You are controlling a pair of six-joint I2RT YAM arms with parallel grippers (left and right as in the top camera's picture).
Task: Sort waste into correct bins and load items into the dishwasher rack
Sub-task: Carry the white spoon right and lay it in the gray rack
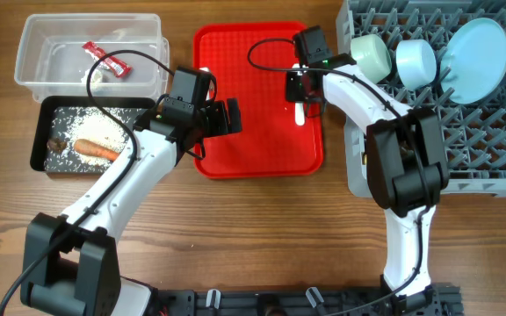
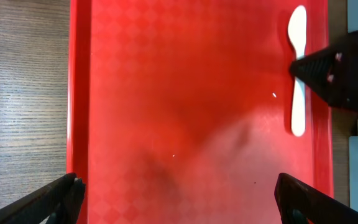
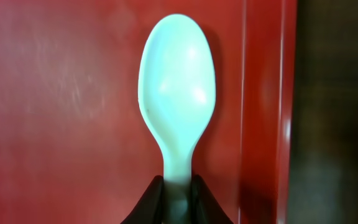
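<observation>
Spoon (image 3: 176, 87) pinched by right hand (image 3: 178, 190), seemingly on tray (image 3: 55, 93) | left hand (image 2: 176, 186) spread above

There are two bins, one clear tub (image 1: 26, 53) and one black tray (image 1: 38, 140). The waste comes to one red wrapper (image 1: 105, 60), one small white scrap (image 1: 95, 76), one orange carrot (image 1: 95, 149), one brown lump (image 1: 57, 143) and rice grains (image 1: 112, 127) too many to count. There is one grey rack (image 1: 358, 167), and the dishes number three, one pale-green bowl (image 1: 372, 54), one light-blue bowl (image 1: 415, 61) and one pale-blue plate (image 1: 477, 48); add one red serving tray (image 1: 253, 132), one white spoon (image 3: 176, 74) and two robot arms, the left arm (image 1: 126, 180) and the right arm (image 1: 358, 92).
</observation>
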